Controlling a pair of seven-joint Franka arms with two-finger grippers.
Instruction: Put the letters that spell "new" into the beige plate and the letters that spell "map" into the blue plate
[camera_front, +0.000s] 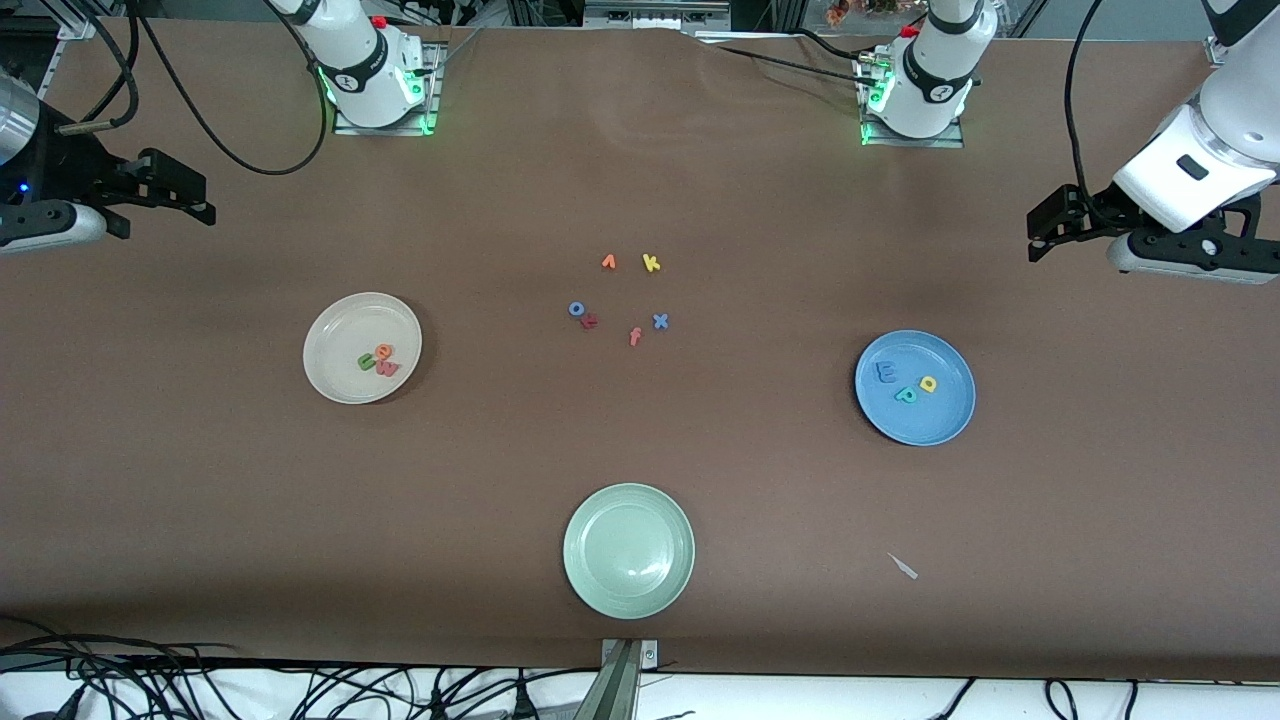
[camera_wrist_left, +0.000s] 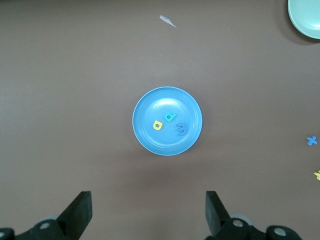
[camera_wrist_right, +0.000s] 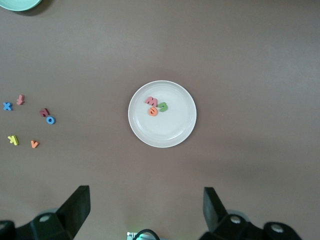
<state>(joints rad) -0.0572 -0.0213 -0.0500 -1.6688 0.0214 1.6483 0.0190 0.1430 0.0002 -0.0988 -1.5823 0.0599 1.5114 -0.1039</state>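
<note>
Both arms wait pulled back and raised, wrists bent so the cameras look straight down. The left gripper (camera_front: 1035, 232) hangs over bare brown table (camera_front: 760, 480) at the left arm's end, fingers (camera_wrist_left: 80, 212) spread wide, holding nothing, with the round mid-blue plate (camera_front: 940, 420) lying nearer to the front camera than the spot under it. The right gripper (camera_front: 205, 205) hangs over the right arm's end of the table, fingers (camera_wrist_right: 75, 207) also wide apart and empty. The round cream-beige plate (camera_front: 335, 335) sits toward the right arm's end; in it the green foam n (camera_front: 367, 362), orange foam e (camera_front: 383, 351) and pink-red foam w (camera_front: 389, 368) lie bunched together, touching. In the blue plate lie the blue foam m (camera_front: 886, 373), teal foam p (camera_front: 906, 395) and yellow foam a (camera_front: 929, 383), close together but apart from each other. Loose on the table between the plates, farther from the front camera: a small orange v-shaped letter (camera_front: 608, 262), yellow foam k (camera_front: 651, 263), blue foam o (camera_front: 576, 309) touching a dark red letter (camera_front: 589, 321), orange-red foam f (camera_front: 634, 337), blue foam x (camera_front: 660, 321). A round pale green plate (camera_front: 600, 580) sits nearest the front camera, mid-table. A small white scrap (camera_front: 903, 566) lies on the table nearer the camera than the blue plate.
</note>
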